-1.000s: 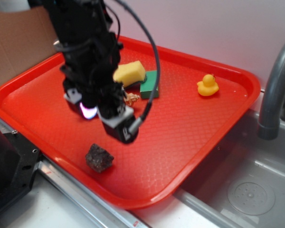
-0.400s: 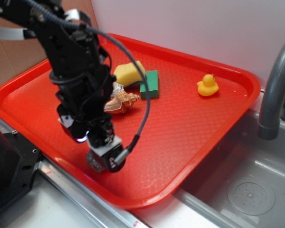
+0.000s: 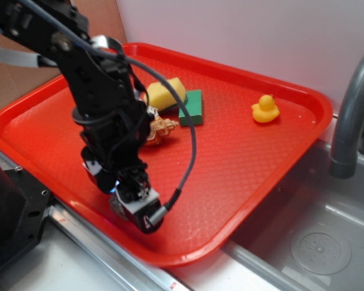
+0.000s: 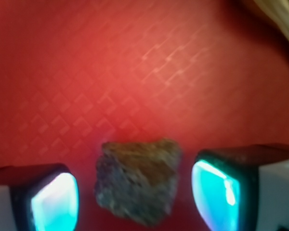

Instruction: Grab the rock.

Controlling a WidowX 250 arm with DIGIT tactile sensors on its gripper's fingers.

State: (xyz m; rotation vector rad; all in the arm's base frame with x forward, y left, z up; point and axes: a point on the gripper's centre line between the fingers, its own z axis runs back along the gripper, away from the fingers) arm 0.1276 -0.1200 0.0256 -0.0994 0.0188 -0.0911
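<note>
The rock [image 4: 137, 180], a lumpy brown-grey stone, lies on the red tray [image 4: 135, 72] between my two glowing fingers. My gripper [image 4: 135, 195] is open, with a gap of red tray showing on each side of the stone. In the exterior view the gripper [image 3: 135, 209] is down at the tray's near edge, and it hides part of the rock [image 3: 116, 207].
On the tray [image 3: 249, 157] lie a tan seashell [image 3: 159, 129], a yellow sponge [image 3: 165, 93], a green block [image 3: 192, 107] and a yellow duck [image 3: 266, 109]. A sink [image 3: 318, 242] with a grey faucet [image 3: 352, 103] is to the right. A black block [image 3: 12, 224] stands at the near left.
The arm has moved toward the tray's near edge and come down over the rock, which now sits between the fingers. The seashell is uncovered again.
</note>
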